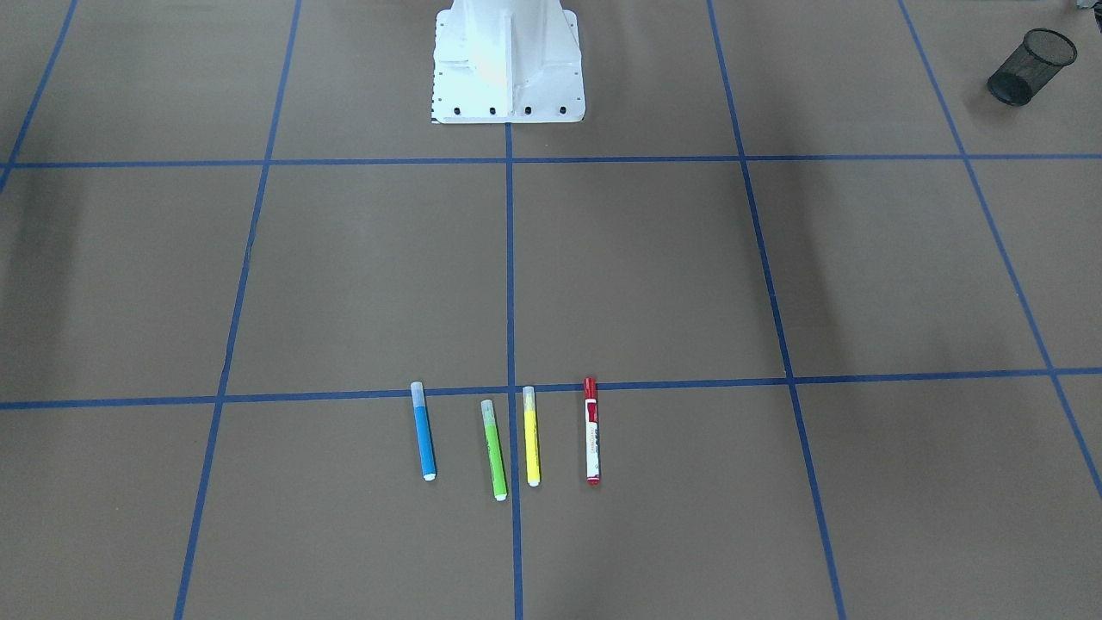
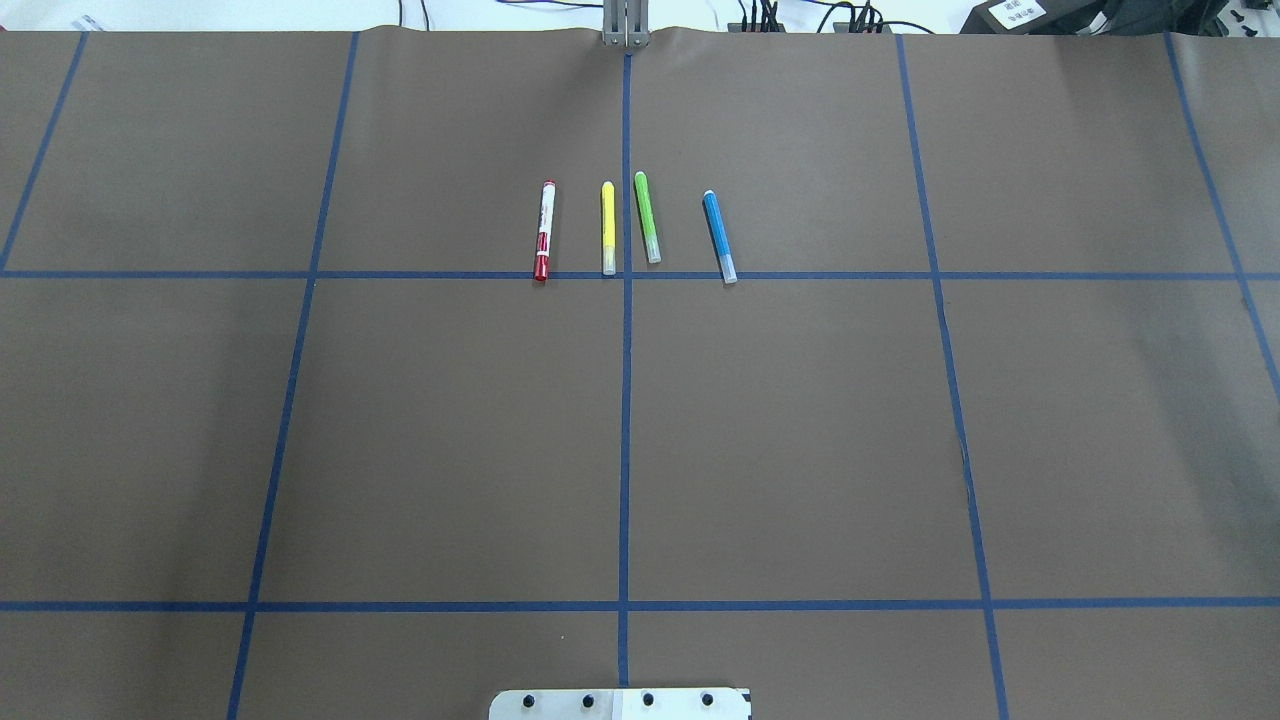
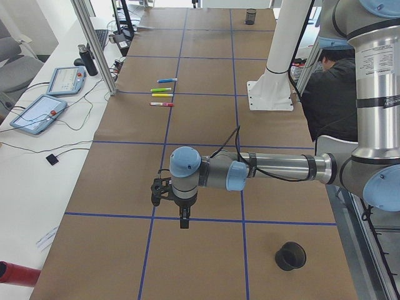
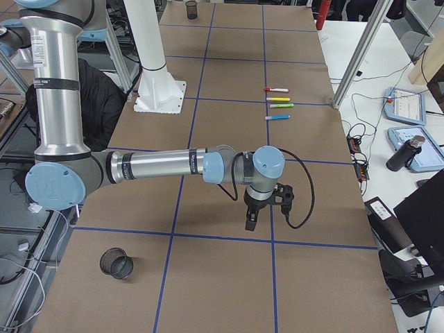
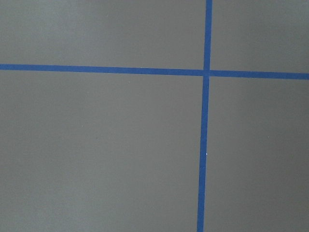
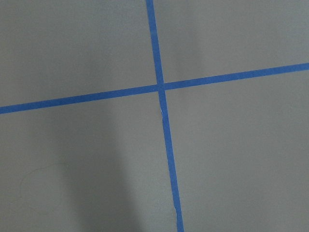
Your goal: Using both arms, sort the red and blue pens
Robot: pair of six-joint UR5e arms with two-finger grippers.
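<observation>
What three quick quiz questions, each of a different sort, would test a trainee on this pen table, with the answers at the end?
1. True or false: the red pen lies between the yellow marker and the green marker.
2. Which one lies farthest toward the robot's right? A red pen, B blue pen, C yellow marker.
3. Fill in: the row holds ___ markers in all.
Key: 1 false. From the robot's left, the row runs red pen, yellow marker, green marker, blue pen. 2 B. 3 four.
</observation>
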